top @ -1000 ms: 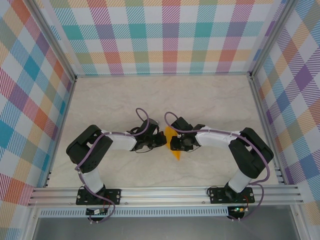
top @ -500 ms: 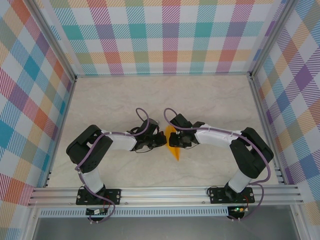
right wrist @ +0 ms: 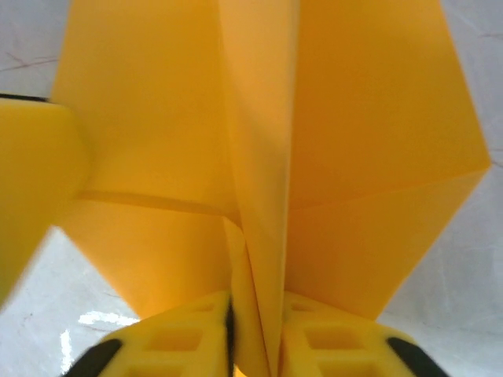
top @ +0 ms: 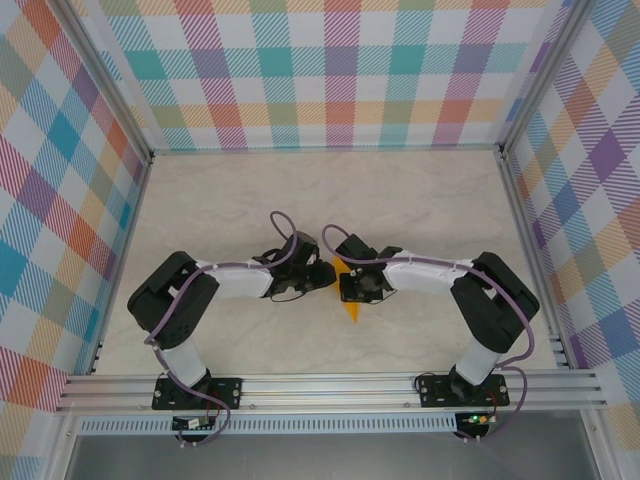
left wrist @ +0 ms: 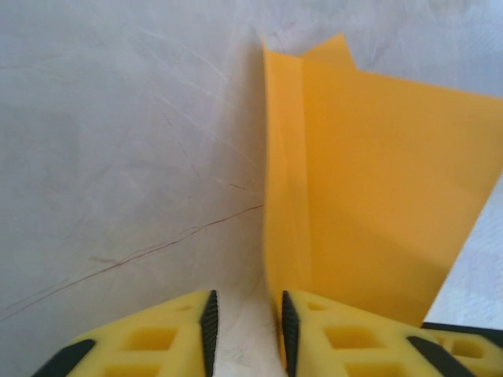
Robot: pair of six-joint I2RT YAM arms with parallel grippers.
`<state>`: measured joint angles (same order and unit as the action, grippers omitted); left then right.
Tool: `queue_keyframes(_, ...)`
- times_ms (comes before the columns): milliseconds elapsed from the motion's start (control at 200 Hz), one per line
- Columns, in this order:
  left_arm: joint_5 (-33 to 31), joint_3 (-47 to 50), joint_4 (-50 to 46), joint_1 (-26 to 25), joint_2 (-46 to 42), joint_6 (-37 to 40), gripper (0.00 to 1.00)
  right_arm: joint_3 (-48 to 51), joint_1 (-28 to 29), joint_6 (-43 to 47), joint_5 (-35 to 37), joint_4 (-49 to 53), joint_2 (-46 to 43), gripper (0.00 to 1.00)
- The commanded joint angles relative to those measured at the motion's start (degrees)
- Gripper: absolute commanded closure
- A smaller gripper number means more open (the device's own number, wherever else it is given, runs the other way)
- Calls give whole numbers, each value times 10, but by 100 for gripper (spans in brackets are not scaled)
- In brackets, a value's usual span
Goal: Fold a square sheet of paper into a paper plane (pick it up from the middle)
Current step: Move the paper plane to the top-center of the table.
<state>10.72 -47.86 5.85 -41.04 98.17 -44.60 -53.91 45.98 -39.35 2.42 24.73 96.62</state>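
Note:
The orange sheet of paper (top: 351, 306) lies mid-table, folded into a pointed wedge with a raised centre fold, between the two grippers. My right gripper (right wrist: 255, 314) is shut on that centre fold, and the paper's (right wrist: 361, 118) wings spread to both sides in the right wrist view. My left gripper (left wrist: 245, 314) stands slightly open, with bare table between its pads. Its right finger (left wrist: 346, 338) rests against the paper's upturned left edge (left wrist: 283, 196). From above, the left gripper (top: 326, 277) and right gripper (top: 346, 288) nearly meet over the paper.
The pale marbled table (top: 300, 200) is boxed in by checked walls (top: 330, 70) at the back and both sides. An aluminium rail (top: 330, 385) with the arm bases runs along the near edge. Open tabletop stretches behind the arms.
The left gripper has opened and let go of the paper. The right gripper has closed on the centre fold. Both wrists have shifted slightly.

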Motion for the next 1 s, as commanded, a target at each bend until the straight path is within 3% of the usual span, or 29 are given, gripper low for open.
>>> queue_keyframes(0, -65, -12, -70, 12, -57, -7, 67, -22, 6, -8, 18, 20, 5, 85)
queue_keyframes(170, -152, 11, -144, 17, -129, -22, 61, -40, 9, -7, 46, 46, 1, 87)
queue_keyframes(345, -190, 35, -188, 17, -182, -22, 59, -57, 11, -6, 58, 58, 12, 84)
queue_keyframes(500, -200, 53, -200, 17, -206, -24, 57, -69, 12, -7, 55, 59, 32, 75)
queue_keyframes(750, -192, 66, -197, 17, -205, -29, 57, -91, 11, -4, 67, 67, 46, 72)
queue_keyframes(995, -190, 68, -196, 17, -199, -29, 57, -108, 11, 1, 80, 73, 57, 76)
